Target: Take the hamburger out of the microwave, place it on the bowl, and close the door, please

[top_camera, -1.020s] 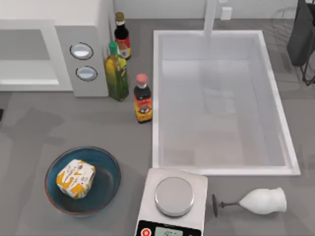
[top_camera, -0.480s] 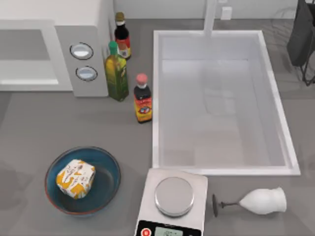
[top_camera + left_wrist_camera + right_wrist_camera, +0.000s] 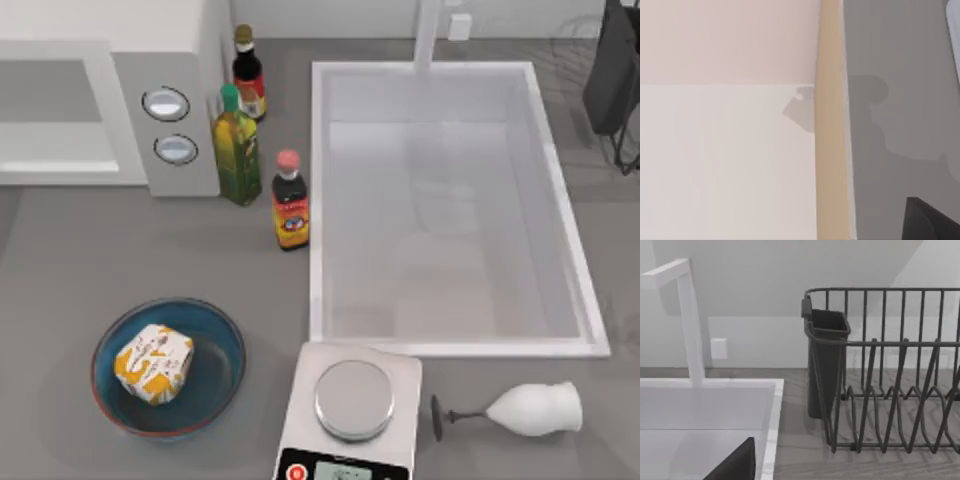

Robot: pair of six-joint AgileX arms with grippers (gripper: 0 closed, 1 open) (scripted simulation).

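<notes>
Top view first: the hamburger (image 3: 153, 363) is sitting in the bowl (image 3: 218, 375), which is well in front of the microwave (image 3: 100, 20). The door (image 3: 55, 115) looks flush with the dial panel, so shut as far as I can tell. The arm shadow that lay on the counter in front of the microwave a second ago is gone, so I'd call this job done and the arms backed off. The left wrist view adds a tan strip (image 3: 829, 150) beside grey counter and a dark corner of the left gripper (image 3: 932, 222). The right wrist view adds the cutlery holder (image 3: 827, 365) and a sliver of the right gripper (image 3: 735, 465). I can't tell whether either is released or clenched.
</notes>
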